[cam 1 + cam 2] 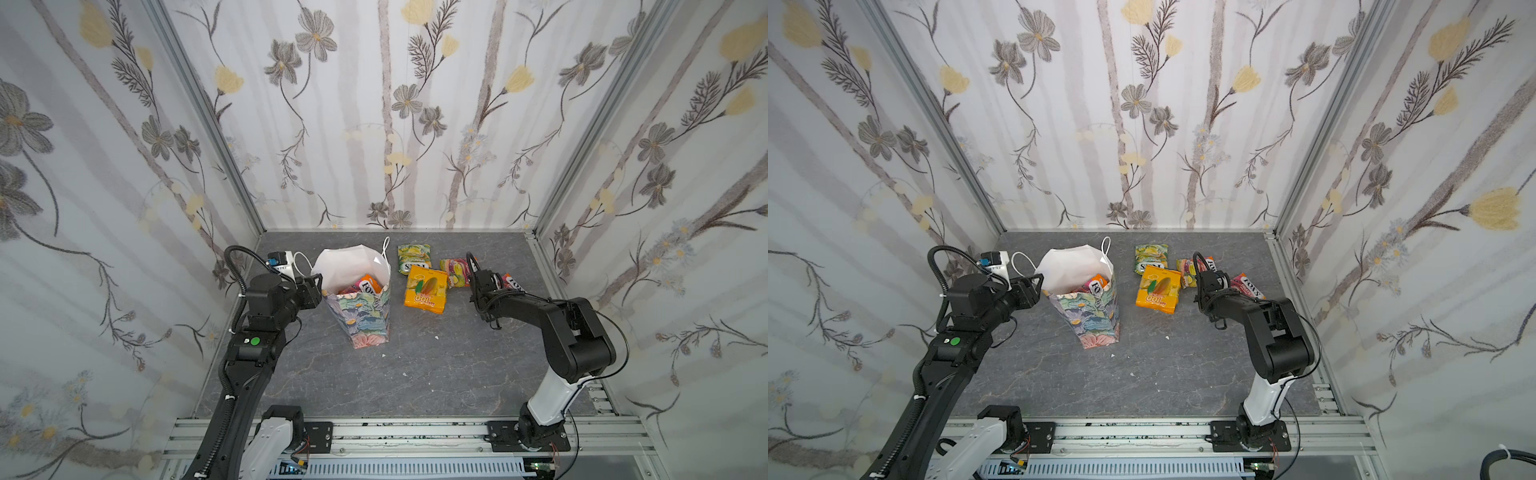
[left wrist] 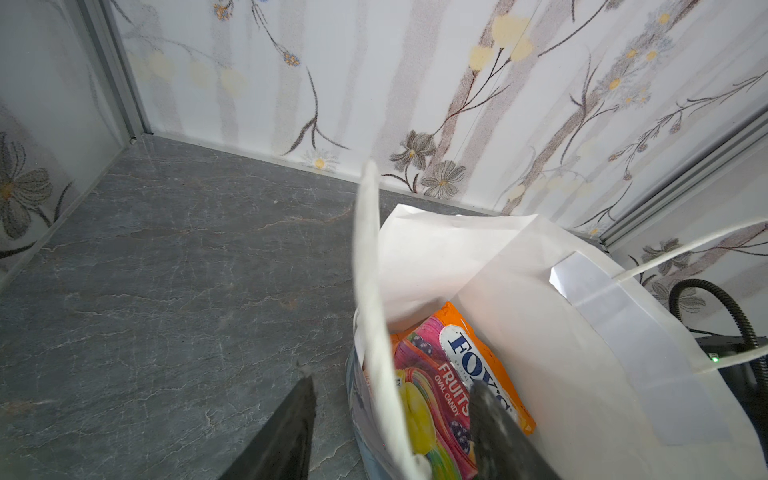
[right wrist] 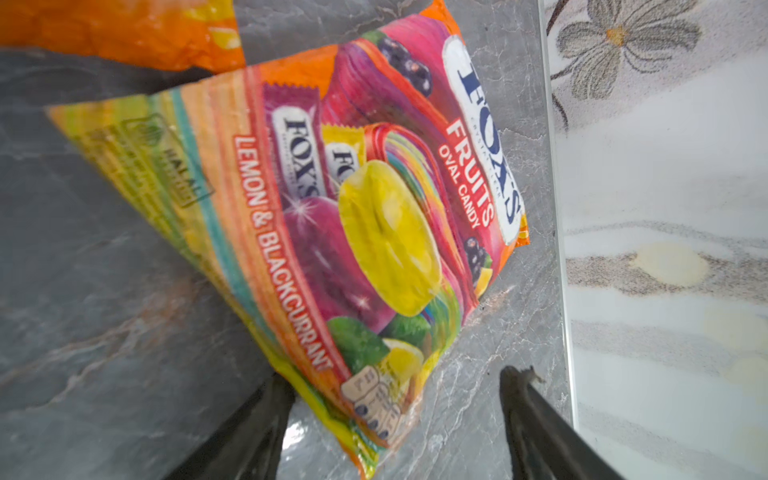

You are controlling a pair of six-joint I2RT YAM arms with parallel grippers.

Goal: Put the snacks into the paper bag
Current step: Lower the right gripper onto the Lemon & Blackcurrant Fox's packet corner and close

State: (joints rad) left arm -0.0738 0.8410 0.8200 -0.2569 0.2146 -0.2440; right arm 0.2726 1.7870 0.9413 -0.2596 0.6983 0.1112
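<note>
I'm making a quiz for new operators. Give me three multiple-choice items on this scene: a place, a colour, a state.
1. Where does the mango pack lie relative to the paper bag?
A) inside it
B) on the table beside it
C) on top of it

2. What colour is the bag's inside?
A) brown
B) black
C) white

3. The right gripper is:
A) open, astride a FOX'S packet
B) shut on the mango pack
C) shut, empty

Answers:
1 B: it lies flat on the table, apart from the bag.
2 C: the left wrist view shows white walls.
3 A: its jaws stand apart around the packet's end.
</note>
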